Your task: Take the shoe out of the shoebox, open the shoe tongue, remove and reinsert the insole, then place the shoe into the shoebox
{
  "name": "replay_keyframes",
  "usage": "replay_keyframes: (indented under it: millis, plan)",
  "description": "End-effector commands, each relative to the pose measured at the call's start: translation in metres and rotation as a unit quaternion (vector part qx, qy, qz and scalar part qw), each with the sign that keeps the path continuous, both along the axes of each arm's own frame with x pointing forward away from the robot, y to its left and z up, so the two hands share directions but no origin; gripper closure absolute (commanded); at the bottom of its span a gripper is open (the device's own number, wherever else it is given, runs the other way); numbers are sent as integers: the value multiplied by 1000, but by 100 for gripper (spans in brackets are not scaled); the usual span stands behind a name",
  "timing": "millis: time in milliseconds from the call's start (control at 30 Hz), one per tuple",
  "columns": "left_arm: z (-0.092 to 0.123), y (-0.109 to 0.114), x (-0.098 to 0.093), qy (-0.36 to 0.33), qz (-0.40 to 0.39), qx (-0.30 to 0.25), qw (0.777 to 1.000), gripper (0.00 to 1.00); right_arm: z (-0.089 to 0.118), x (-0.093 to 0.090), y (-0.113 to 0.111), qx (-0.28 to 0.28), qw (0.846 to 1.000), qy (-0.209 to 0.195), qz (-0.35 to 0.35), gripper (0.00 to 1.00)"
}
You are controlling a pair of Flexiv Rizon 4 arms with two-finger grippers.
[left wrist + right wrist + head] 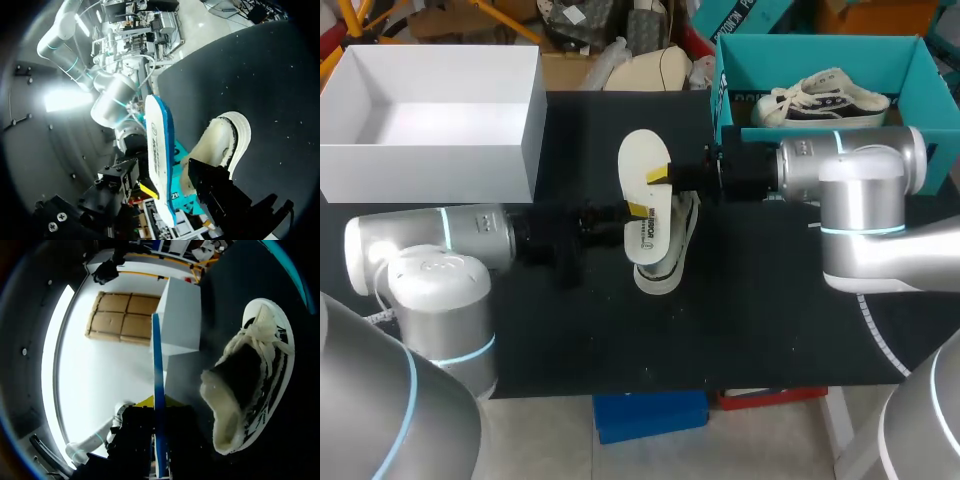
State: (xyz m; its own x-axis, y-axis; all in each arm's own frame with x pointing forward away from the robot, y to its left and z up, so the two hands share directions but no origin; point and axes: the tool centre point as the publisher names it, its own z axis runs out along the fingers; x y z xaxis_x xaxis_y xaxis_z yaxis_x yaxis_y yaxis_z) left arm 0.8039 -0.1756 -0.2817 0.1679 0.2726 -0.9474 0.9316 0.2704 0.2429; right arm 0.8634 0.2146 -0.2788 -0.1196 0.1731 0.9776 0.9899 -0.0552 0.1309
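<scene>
**1. Work surface.** The table (770, 330) was covered by a black mat across its width. A thin pale curved line (880, 340) crossed the mat near the right edge (cable or marking could not be told).

**2. Left arm.** The left arm (470, 238) lay low over the near-left part of the mat, pointing toward the middle. The left gripper (638, 211) was released. In the left wrist view one yellow fingertip (148, 190) touched the white face of the insole (642, 160), and the other finger stood clear of its blue underside.

**3. Shoe.** The shoe (668, 262) rested on the mat at the middle, ungripped, just beneath the insole. The right wrist view showed its pale fleecy lining and loose laces.

**4. Insole.** The insole was out of the shoe and held in the air above it, white face upward, between the two grippers.

**5. Right arm.** The right arm (850, 165) came in over the far-right part of the mat. The right gripper (660, 176) was clamped on the insole's edge, with its yellow pads (145, 401) pressing on both faces.

**6. Far edge.** An open white box (430, 165) stood at the far left. The teal shoebox (820, 50) stood at the far right, well apart from the white box, and held a second shoe (820, 100).
</scene>
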Motion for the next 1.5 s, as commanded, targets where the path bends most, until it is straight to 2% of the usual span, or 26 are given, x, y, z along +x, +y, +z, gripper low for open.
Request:
replay_keyframes:
  millis: [33, 100, 200, 400, 867, 933, 1000, 1033, 1100, 1200, 1233, 1300, 1333, 1500]
  plan:
    - [15, 26, -19, 26, 74, 219, 973, 0, 0, 0, 0, -1, 1000, 1, 1, 100]
    - [19, 32, -20, 21, 99, 268, 958, 0, 0, 0, 0, -1, 1000, 1, 1, 100]
    - [30, 36, -20, 19, 120, 291, 949, 0, 0, 0, 0, -1, 1000, 1, 1, 100]
    - [52, 33, -22, -24, 147, 377, 914, 0, 0, 0, 0, -1, 1000, 1, 1, 100]
    - [52, 33, -22, -24, 147, 377, 914, 0, 0, 0, 0, -1, 1000, 1, 1, 100]
    - [48, 23, -20, 46, 121, 371, 919, 0, 0, 0, 0, -1, 1000, 1, 1, 100]
    - [55, 16, -19, 65, 104, 369, 921, 0, 0, 0, 0, -1, 1000, 1, 1, 100]
    - [59, 13, -18, 93, 105, 384, 913, 0, 0, 0, 0, -1, 1000, 1, 1, 100]
    - [69, 7, -16, 115, 92, 387, 910, 0, 0, 0, 0, -1, 1000, 1, 1, 100]
    - [84, 0, -15, 94, 101, 417, 898, 0, 0, 0, 0, -1, 1000, 1, 1, 100]
    - [89, -3, -15, 99, 77, 412, 903, 0, 0, 0, 0, -1, 1000, 1, 1, 100]
    - [96, -6, -15, 88, 84, 441, 889, 0, 0, 0, 0, -1, 1000, 1, 1, 100]
    - [99, -7, -15, 87, 68, 452, 885, 0, 0, 0, 0, -1, 1000, 1, 1, 100]
    - [107, -5, -18, 97, 92, 490, 861, 0, 0, 0, 0, -1, 1000, 1, 1, 100]
